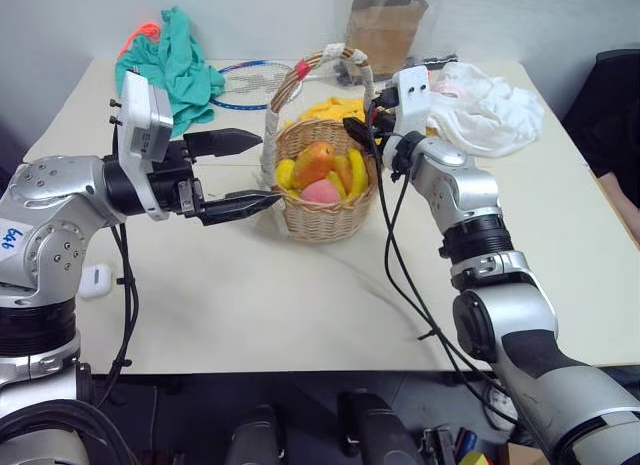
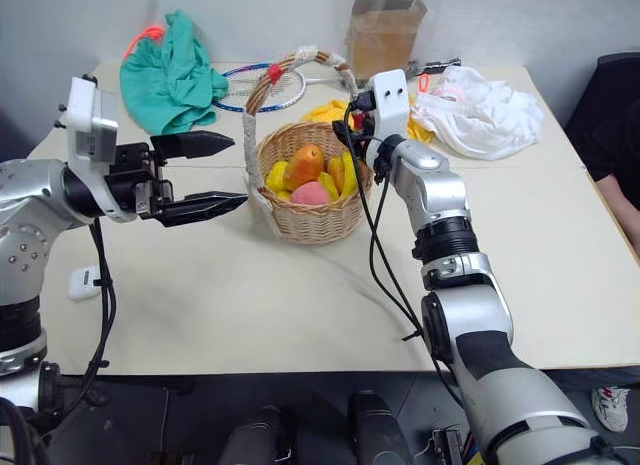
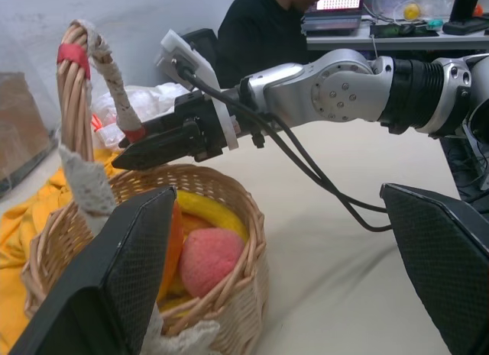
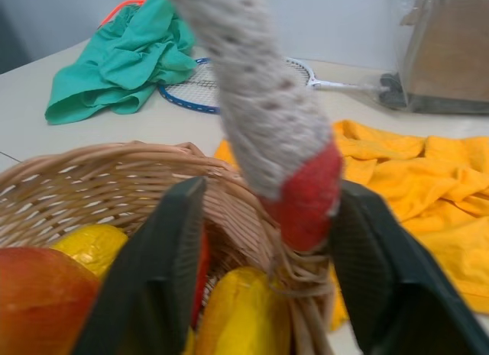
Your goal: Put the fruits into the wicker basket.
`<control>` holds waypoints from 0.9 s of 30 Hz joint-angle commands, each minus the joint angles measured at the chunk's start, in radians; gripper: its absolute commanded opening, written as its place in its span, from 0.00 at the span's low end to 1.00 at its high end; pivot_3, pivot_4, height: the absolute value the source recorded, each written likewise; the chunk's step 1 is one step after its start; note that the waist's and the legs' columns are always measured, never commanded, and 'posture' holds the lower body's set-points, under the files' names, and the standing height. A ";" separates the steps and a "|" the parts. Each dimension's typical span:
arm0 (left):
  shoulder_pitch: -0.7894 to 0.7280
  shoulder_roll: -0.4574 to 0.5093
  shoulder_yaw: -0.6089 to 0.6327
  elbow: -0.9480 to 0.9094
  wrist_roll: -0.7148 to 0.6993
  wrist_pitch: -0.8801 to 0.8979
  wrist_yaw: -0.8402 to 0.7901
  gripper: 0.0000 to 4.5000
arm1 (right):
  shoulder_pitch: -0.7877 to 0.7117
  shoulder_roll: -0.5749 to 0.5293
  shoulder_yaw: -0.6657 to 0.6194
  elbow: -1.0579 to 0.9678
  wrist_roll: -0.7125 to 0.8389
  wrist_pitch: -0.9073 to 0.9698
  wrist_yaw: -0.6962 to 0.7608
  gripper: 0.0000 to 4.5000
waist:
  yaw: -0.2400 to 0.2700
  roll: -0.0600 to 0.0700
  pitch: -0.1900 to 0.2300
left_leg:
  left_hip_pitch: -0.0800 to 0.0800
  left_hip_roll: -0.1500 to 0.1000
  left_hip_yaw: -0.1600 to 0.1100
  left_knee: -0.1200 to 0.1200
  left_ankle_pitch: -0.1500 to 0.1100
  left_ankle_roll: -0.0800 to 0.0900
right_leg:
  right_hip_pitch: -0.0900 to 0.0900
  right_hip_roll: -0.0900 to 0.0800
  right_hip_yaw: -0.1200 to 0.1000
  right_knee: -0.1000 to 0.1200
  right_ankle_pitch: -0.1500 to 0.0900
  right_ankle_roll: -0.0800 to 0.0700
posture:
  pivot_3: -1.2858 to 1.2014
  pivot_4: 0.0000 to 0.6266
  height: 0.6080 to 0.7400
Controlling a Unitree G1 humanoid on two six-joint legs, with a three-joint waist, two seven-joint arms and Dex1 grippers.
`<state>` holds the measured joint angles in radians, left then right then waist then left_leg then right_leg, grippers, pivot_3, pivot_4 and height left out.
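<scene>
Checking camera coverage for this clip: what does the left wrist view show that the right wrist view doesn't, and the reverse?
Left wrist view: the right gripper reaching to the wicker basket from outside, and a person in black at a desk. Right wrist view: that gripper's fingers either side of the red tie, a green cloth and a racket. Shared: the basket, its handle, fruit inside, the yellow cloth, the cardboard box.

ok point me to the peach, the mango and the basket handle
peach [image 1: 321, 191], left eye view, on its pink top inside the basket
mango [image 1: 314, 162], left eye view, on its orange side
basket handle [image 3: 73, 95], left wrist view, on the woven arch below the red tie
</scene>
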<state>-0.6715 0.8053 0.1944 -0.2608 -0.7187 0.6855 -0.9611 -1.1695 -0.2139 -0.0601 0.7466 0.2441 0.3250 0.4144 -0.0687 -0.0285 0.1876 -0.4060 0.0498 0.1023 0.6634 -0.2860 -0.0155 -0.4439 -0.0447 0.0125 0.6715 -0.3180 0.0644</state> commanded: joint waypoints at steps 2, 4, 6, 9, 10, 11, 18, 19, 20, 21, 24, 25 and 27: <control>0.007 0.010 0.036 -0.037 -0.028 -0.002 0.010 1.00 | -0.026 -0.002 -0.019 0.013 -0.008 -0.049 0.019 0.17 | -0.011 0.000 0.000 | 0.000 0.000 0.000 0.000 0.000 0.000 | 0.000 0.000 0.000 0.000 0.000 0.000 | 0.52 0.24 1.00; 0.007 0.009 0.035 -0.040 -0.033 0.001 0.015 1.00 | -0.023 -0.005 -0.019 0.011 -0.018 -0.068 0.027 0.06 | -0.016 0.000 0.000 | 0.000 0.000 0.000 0.000 0.000 -0.001 | 0.000 0.000 0.000 0.001 0.000 0.000 | 0.52 0.24 1.00; 0.000 0.000 0.028 -0.043 -0.044 0.007 0.017 1.00 | -0.003 -0.015 -0.015 -0.021 -0.024 -0.083 0.047 0.06 | -0.016 0.000 0.000 | 0.000 0.000 0.000 0.000 0.000 -0.001 | 0.000 0.000 0.000 0.001 0.000 0.000 | 0.52 0.24 1.00; -0.010 -0.015 0.017 -0.048 -0.066 0.015 0.018 1.00 | 0.067 -0.049 -0.020 -0.152 -0.011 -0.074 0.093 0.06 | -0.013 0.000 0.000 | 0.000 0.000 -0.001 0.000 0.000 -0.001 | 0.000 0.000 -0.001 0.001 0.000 0.000 | 0.52 0.24 1.00; -0.015 -0.023 0.015 -0.049 -0.075 0.020 0.019 1.00 | 0.102 -0.070 -0.031 -0.226 0.002 -0.055 0.107 0.06 | -0.012 0.000 0.000 | 0.000 0.000 -0.001 0.000 0.000 -0.001 | 0.000 0.000 -0.001 0.000 0.000 0.000 | 0.52 0.24 1.00; -0.020 -0.031 0.012 -0.049 -0.085 0.025 0.021 1.00 | 0.140 -0.100 -0.048 -0.310 0.020 -0.024 0.120 0.06 | -0.007 0.000 0.000 | 0.000 0.000 -0.001 0.000 0.000 -0.001 | 0.000 0.000 -0.001 0.000 0.000 0.000 | 0.52 0.24 1.00; -0.051 -0.075 -0.041 0.001 -0.076 0.006 -0.014 1.00 | 0.418 -0.433 -0.313 -0.821 0.217 0.421 0.141 0.06 | 0.044 0.001 0.001 | -0.001 -0.001 -0.002 0.001 0.000 0.000 | 0.000 -0.001 -0.001 0.000 0.000 0.000 | 0.52 0.24 1.00; -0.057 -0.081 -0.047 0.011 -0.071 0.002 -0.021 1.00 | 0.448 -0.473 -0.353 -0.861 0.241 0.474 0.132 0.06 | 0.049 0.001 0.001 | -0.002 -0.001 -0.003 0.001 0.000 0.000 | 0.001 -0.001 -0.003 -0.001 0.000 0.000 | 0.52 0.24 1.00; -0.067 -0.088 -0.057 0.024 -0.066 -0.005 -0.032 1.00 | 0.491 -0.525 -0.416 -0.887 0.264 0.530 0.133 0.06 | 0.050 0.001 0.001 | -0.001 -0.001 -0.003 0.001 0.000 0.000 | 0.001 -0.001 -0.003 -0.004 0.000 0.000 | 0.52 0.24 1.00; -0.073 -0.093 -0.062 0.033 -0.062 -0.009 -0.038 1.00 | 0.518 -0.556 -0.456 -0.902 0.282 0.568 0.130 0.06 | 0.051 0.001 0.001 | -0.001 -0.001 -0.003 0.001 0.000 0.000 | 0.001 -0.001 -0.002 -0.007 0.000 0.000 | 0.52 0.24 1.00; -0.095 -0.109 -0.090 0.072 -0.038 -0.035 -0.068 1.00 | 0.631 -0.641 -0.574 -0.928 0.290 0.644 0.128 0.06 | 0.042 0.001 0.001 | 0.001 -0.001 -0.002 0.000 0.000 0.000 | 0.003 0.001 -0.002 -0.008 0.000 0.000 | 0.52 0.24 1.00; -0.102 -0.115 -0.099 0.084 -0.032 -0.043 -0.076 1.00 | 0.666 -0.651 -0.610 -0.929 0.292 0.655 0.123 0.06 | 0.038 0.001 0.001 | 0.002 -0.001 -0.002 0.000 0.000 0.000 | 0.004 0.001 -0.002 -0.008 0.000 0.000 | 0.52 0.24 1.00; -0.115 -0.127 -0.108 0.105 -0.025 -0.052 -0.088 1.00 | 0.710 -0.642 -0.659 -0.925 0.295 0.661 0.098 0.06 | 0.033 0.001 0.000 | 0.004 -0.001 0.000 0.000 0.000 0.000 | 0.005 0.003 0.001 -0.008 0.000 0.000 | 0.52 0.24 1.00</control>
<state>-0.7656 0.6756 0.0788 -0.1590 -0.7520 0.6575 -1.0357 -0.4528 -0.8505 -0.6601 -0.1435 0.5133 0.9873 0.5269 -0.0356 -0.0272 0.1881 -0.4007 0.0488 0.1018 0.6631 -0.2861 -0.0152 -0.4388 -0.0413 0.0151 0.6645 -0.3178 0.0646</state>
